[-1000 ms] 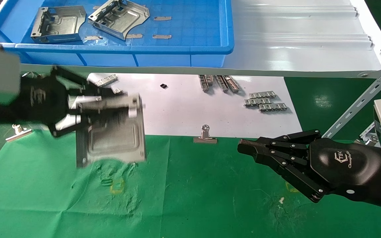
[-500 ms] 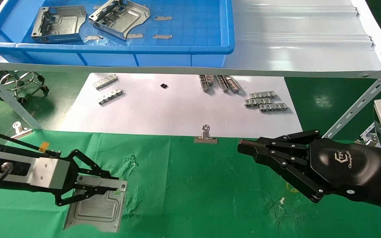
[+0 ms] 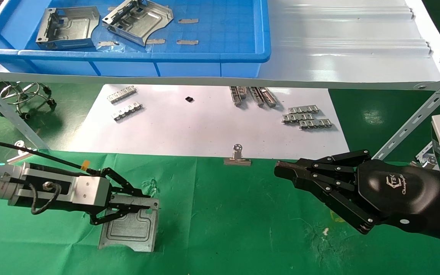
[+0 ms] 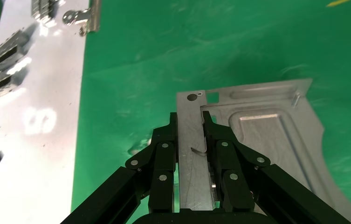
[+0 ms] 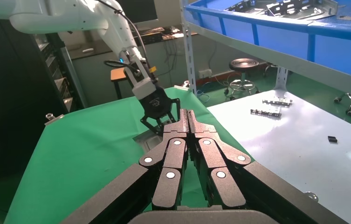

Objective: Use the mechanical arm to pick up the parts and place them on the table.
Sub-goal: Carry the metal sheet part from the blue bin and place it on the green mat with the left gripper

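My left gripper (image 3: 145, 207), the black claw with the yellow-tagged cable, is shut on the raised edge of a silver stamped plate (image 3: 130, 230). The plate is held low over the green cloth table (image 3: 227, 229) at the front left. In the left wrist view the fingers (image 4: 166, 149) clamp the plate's edge strip, and the embossed plate (image 4: 266, 135) is held just above the cloth. Two more plates (image 3: 67, 26) (image 3: 138, 19) lie in the blue tray (image 3: 204, 57) on the shelf. My right gripper (image 3: 281, 170) is shut and empty, hovering at the right (image 5: 187, 112).
A white shelf (image 3: 338, 49) overhangs the back, with slanted legs (image 3: 414, 118) (image 3: 10, 118). Below it a white paper sheet (image 3: 204, 122) carries small ridged strips (image 3: 306, 117). A binder clip (image 3: 237, 157) sits at the paper's front edge, and another (image 3: 19, 151) is at the left.
My left gripper came down from shelf height with the plate to just above the cloth, then shifted right and farther back. The right arm has not moved.
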